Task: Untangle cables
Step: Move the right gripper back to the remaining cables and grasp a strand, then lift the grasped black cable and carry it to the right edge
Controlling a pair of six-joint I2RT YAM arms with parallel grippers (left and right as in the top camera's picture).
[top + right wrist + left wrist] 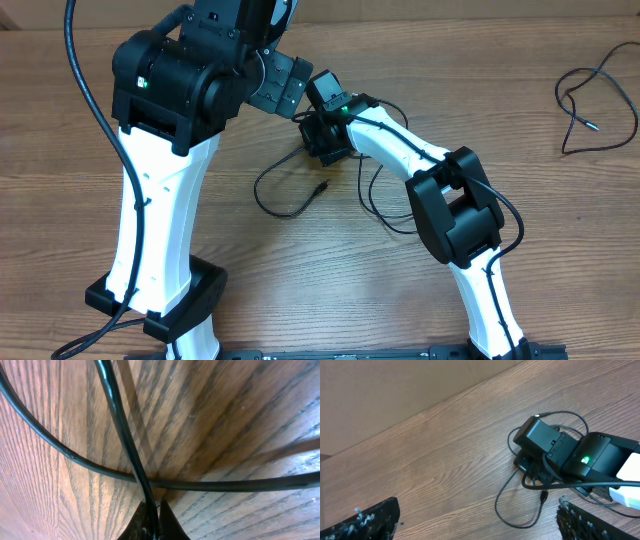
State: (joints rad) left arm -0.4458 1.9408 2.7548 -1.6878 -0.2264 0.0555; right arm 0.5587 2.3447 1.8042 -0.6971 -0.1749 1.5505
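Observation:
Thin black cables (285, 195) lie in loose loops on the wooden table, one small plug (322, 186) pointing into the middle loop. My right gripper (325, 138) is pressed down onto the tangle. In the right wrist view its gripper (151, 519) is shut on one cable (114, 405) that runs up from between the tips, while a second cable (225, 484) crosses just beyond them. My left gripper (477, 525) hovers open above the table, its fingers (367, 520) far apart, with the cable loop (520, 515) and the right gripper (542, 452) below it.
A separate thin black cable (590, 95) lies spread out at the far right of the table. The left arm's white and black body (165, 150) stands over the table's left side. A cardboard wall (395, 385) borders the far edge.

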